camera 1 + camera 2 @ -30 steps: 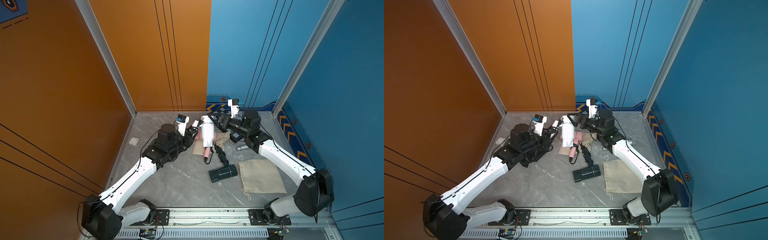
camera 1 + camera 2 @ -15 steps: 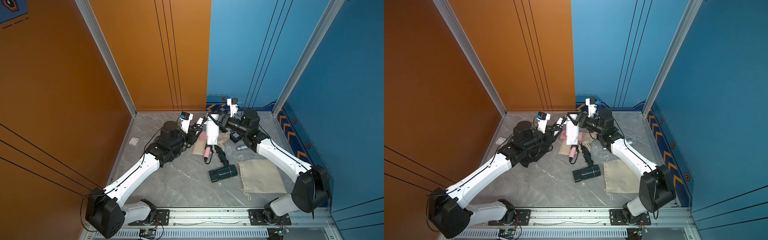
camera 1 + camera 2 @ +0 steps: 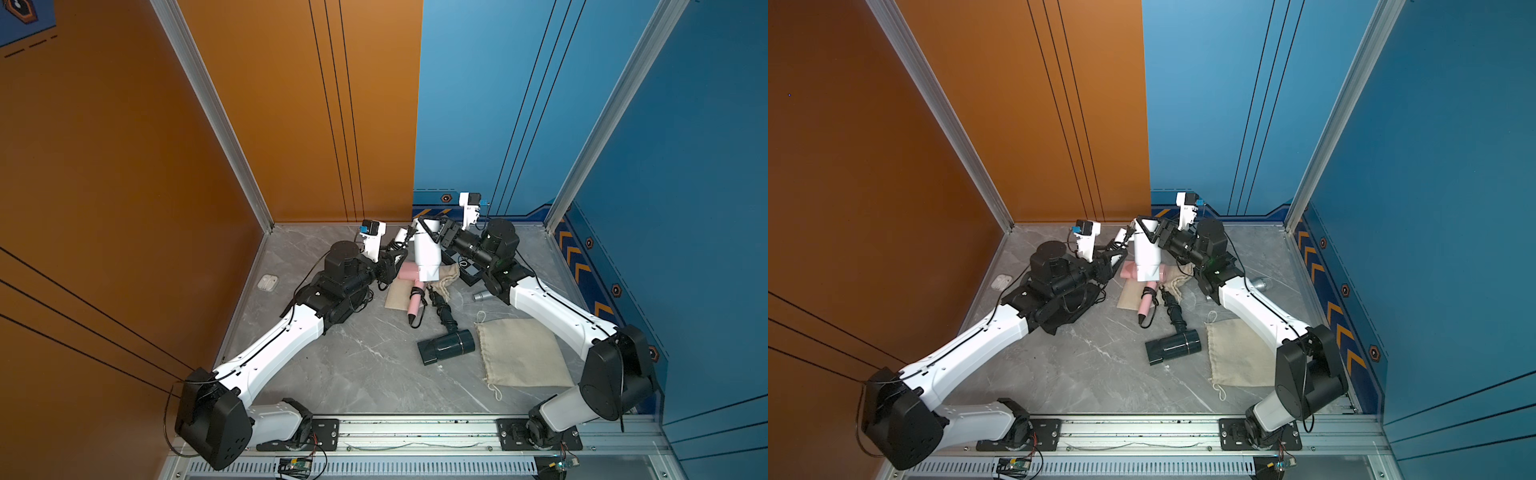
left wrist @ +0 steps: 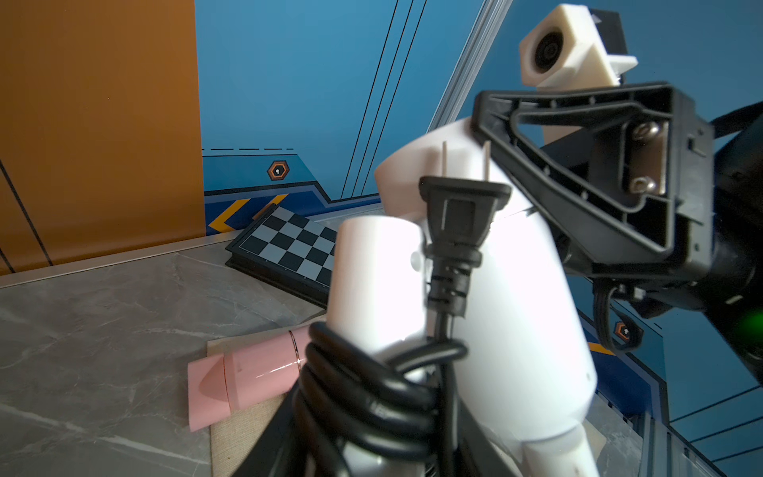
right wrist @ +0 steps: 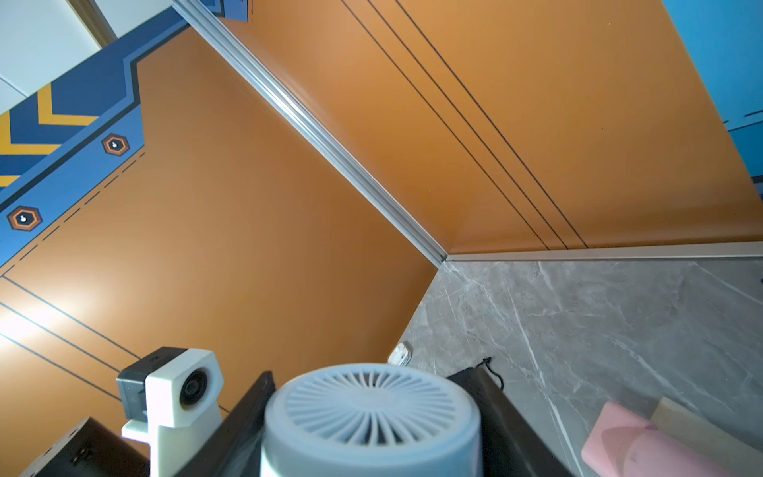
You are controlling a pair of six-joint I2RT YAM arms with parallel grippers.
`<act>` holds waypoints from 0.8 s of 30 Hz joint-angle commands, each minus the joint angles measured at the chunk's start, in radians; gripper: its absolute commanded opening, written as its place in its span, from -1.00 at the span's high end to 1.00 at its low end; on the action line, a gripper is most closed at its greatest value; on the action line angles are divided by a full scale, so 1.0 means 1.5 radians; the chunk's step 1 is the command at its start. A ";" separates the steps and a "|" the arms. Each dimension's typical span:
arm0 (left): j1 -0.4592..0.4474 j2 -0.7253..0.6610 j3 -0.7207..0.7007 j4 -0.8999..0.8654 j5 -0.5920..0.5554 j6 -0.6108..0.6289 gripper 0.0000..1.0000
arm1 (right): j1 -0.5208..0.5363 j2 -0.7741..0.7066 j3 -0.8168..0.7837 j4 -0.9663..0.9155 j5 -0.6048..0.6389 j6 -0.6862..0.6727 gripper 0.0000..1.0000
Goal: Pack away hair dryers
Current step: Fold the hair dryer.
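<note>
A white hair dryer (image 3: 428,257) (image 3: 1146,257) hangs upright above the table's back middle. My left gripper (image 3: 398,252) (image 4: 371,413) is shut on its folded handle and black cord bundle (image 4: 363,380). From the other side my right gripper (image 3: 430,230) (image 5: 371,384) is shut round the barrel's grille end (image 5: 371,400), a finger against each side. Below lies the pale pink hair dryer (image 3: 405,272) (image 4: 247,371) on a flat cloth bag (image 3: 397,295). The dark hair dryer (image 3: 446,347) (image 3: 1173,348) lies nearer the front, its cord stretched back.
A second cloth bag (image 3: 521,353) lies flat at the right, by my right arm. A crumpled bag (image 3: 448,275), a silver microphone (image 3: 482,296) and a chessboard (image 4: 289,247) lie at the back right. A white earbud case (image 3: 267,282) sits by the orange wall.
My right gripper has closed in on the white dryer's barrel end. The left arm has carried the dryer a little to the right, and it now hangs a little higher.
</note>
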 commanded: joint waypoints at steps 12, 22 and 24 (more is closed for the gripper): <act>-0.068 0.055 0.055 0.214 -0.117 -0.088 1.00 | 0.106 0.047 -0.042 0.233 0.232 0.074 0.22; -0.095 0.092 0.055 0.303 -0.159 -0.117 1.00 | 0.151 0.107 -0.024 0.340 0.305 0.087 0.24; -0.102 0.101 0.055 0.318 -0.160 -0.117 1.00 | 0.155 0.118 -0.020 0.358 0.307 0.096 0.24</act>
